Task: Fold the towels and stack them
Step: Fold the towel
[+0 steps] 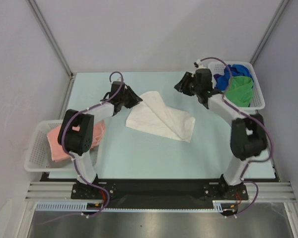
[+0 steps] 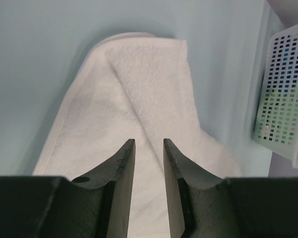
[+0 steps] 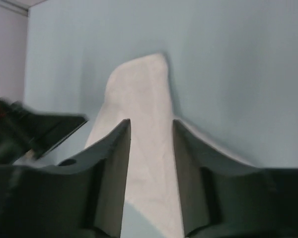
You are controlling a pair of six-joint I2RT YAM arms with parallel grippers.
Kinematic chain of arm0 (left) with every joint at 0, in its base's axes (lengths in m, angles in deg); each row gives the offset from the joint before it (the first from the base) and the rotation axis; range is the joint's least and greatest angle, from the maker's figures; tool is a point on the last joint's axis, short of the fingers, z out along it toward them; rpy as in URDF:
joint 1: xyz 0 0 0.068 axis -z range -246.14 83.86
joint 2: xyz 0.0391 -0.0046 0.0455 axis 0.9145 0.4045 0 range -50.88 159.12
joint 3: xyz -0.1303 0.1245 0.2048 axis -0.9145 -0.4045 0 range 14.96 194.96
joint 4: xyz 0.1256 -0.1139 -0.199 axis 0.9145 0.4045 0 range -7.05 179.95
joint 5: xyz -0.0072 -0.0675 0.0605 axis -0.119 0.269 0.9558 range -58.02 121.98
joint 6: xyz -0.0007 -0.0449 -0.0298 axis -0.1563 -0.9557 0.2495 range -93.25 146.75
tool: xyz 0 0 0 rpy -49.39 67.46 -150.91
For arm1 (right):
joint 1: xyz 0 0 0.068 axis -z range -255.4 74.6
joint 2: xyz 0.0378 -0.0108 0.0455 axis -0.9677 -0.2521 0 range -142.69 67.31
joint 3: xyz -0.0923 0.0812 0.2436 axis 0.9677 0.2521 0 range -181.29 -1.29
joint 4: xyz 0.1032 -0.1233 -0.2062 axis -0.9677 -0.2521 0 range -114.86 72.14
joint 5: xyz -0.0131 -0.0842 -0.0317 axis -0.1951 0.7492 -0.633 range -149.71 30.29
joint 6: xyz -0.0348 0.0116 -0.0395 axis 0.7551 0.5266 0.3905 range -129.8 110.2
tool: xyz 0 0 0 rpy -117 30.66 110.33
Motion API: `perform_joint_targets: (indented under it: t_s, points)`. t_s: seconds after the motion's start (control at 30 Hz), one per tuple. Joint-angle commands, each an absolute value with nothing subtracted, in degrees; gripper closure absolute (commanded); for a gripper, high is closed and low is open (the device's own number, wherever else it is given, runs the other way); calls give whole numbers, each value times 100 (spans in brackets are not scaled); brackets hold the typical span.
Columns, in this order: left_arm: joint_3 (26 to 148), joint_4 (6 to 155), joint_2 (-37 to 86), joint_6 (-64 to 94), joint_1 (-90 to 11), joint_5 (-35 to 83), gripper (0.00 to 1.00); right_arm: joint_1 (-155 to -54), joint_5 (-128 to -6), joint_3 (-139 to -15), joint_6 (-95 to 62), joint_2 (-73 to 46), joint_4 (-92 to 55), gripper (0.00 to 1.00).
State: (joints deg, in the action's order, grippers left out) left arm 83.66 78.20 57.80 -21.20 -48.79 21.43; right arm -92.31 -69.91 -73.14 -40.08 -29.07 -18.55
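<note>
Mostly hidden: pink towel (image 1: 57,146) under left arm (image 1: 78,130) (R wrist view blurry).

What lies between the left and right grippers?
The far corner of a loosely folded white terry-cloth towel lies between the left gripper and the right gripper; the top external view shows it.

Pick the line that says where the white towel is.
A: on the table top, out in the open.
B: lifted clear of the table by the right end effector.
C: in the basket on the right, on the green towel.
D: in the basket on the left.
A: the white towel lies loosely folded on the table, near its middle.
</note>
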Motion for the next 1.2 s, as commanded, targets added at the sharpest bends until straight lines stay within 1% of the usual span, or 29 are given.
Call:
perform_joint_targets:
  t_s: [0.0,0.03,0.07,0.1,0.13,0.17,0.23,0.33,0.5,0.7,0.8,0.9,0.97,1.0,1.03,1.17]
  points:
    - [8019,7970,4749,-1895,-4759,2503,65,-9272,-7122,-8823,-3959,-4296,-1927,62]
    - [7913,7961,4625,-1913,-4751,2530,65,-9271,-7209,-9160,-3986,-4978,-1988,58]
    - [7825,7944,4484,-1870,-4742,2547,65,-9271,-7236,-9460,-3995,-5264,-2119,57]
    - [7728,8056,4248,-1774,-4742,2573,65,-9289,-7289,-10054,-4029,-5815,-2303,57]
    - [7692,8101,4132,-1773,-4742,2617,65,-9289,-7341,-10260,-4047,-5820,-2305,55]
    - [7605,8110,4036,-1686,-4742,2626,65,-9306,-7420,-10419,-4065,-6194,-2322,53]
    - [7525,8110,3773,-1641,-4742,2548,65,-9342,-7552,-10648,-4117,-6434,-2226,49]
    - [7411,8128,3604,-1580,-4742,2407,65,-9386,-7745,-10833,-4144,-6891,-2182,41]
    - [7069,7996,3270,-1658,-4742,2213,65,-9543,-7896,-10974,-4276,-7261,-1865,39]
    - [6822,8040,2945,-1632,-4742,2178,65,-9693,-7869,-11404,-4346,-7630,-1988,43]
    - [6813,8101,2840,-1571,-4742,2170,65,-9746,-7852,-11353,-4416,-7657,-1901,51]
    - [6822,8198,2734,-1527,-4742,2161,65,-9764,-7834,-11177,-4469,-7543,-1769,65]
    - [6822,8242,2629,-1474,-4742,2169,65,-9764,-7782,-10984,-4478,-7342,-1541,79]
    - [6813,8251,2585,-1465,-4742,2230,65,-9772,-7747,-10905,-4478,-7271,-1479,95]
    - [6804,8251,2532,-1439,-4742,2266,65,-9764,-7729,-10808,-4495,-7157,-1400,100]
    - [6699,8409,2208,-1421,-4777,2389,64,-9851,-7702,-10404,-4434,-6674,-1154,100]
